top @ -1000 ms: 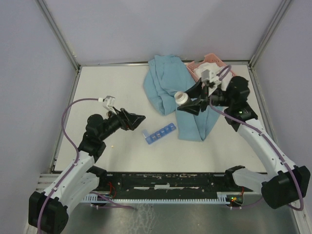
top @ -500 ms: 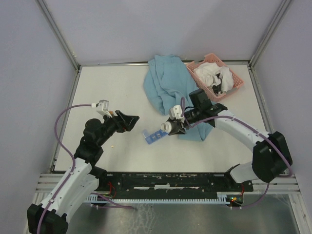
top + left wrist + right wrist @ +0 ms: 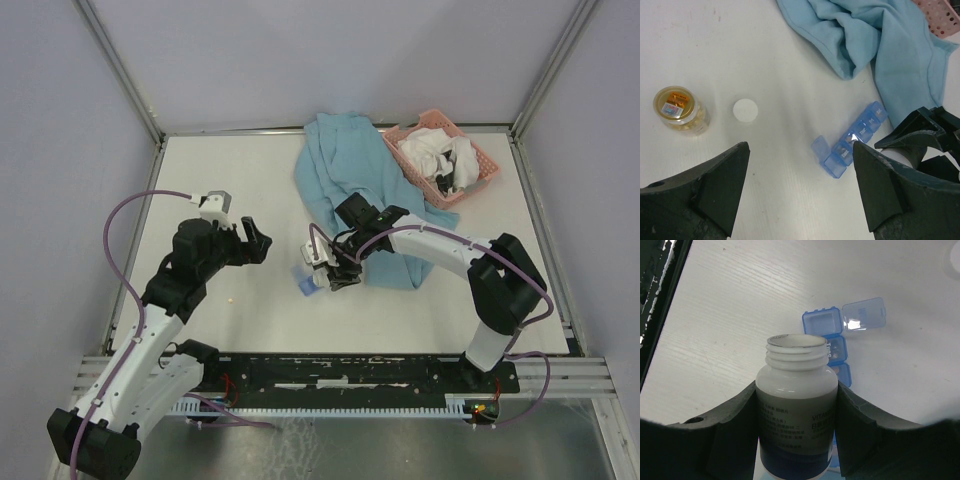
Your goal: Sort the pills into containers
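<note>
The containers are a blue organiser strip (image 3: 854, 142) (image 3: 829, 344) lying on the white table, its end compartment (image 3: 822, 321) open with the lid (image 3: 864, 314) folded back. My right gripper (image 3: 796, 390) (image 3: 326, 272) is shut on an uncapped white bottle (image 3: 797, 405), its mouth tipped over the strip. A tan pill (image 3: 837, 368) shows in a compartment beside the bottle's neck. One tiny yellowish pill (image 3: 232, 298) lies loose on the table. My left gripper (image 3: 800, 147) (image 3: 252, 243) hangs open above the table, left of the strip, holding nothing.
A small clear jar (image 3: 680, 110) of yellowish pills with a yellow lid and a white round cap (image 3: 745, 110) lie left of the strip. A blue cloth (image 3: 345, 175) spreads behind it, under the right arm. A pink basket (image 3: 478, 150) of white items stands back right.
My right arm has swung from the cloth and basket down-left, bringing the white bottle over the organiser. My left gripper has drawn back a little to the left.
</note>
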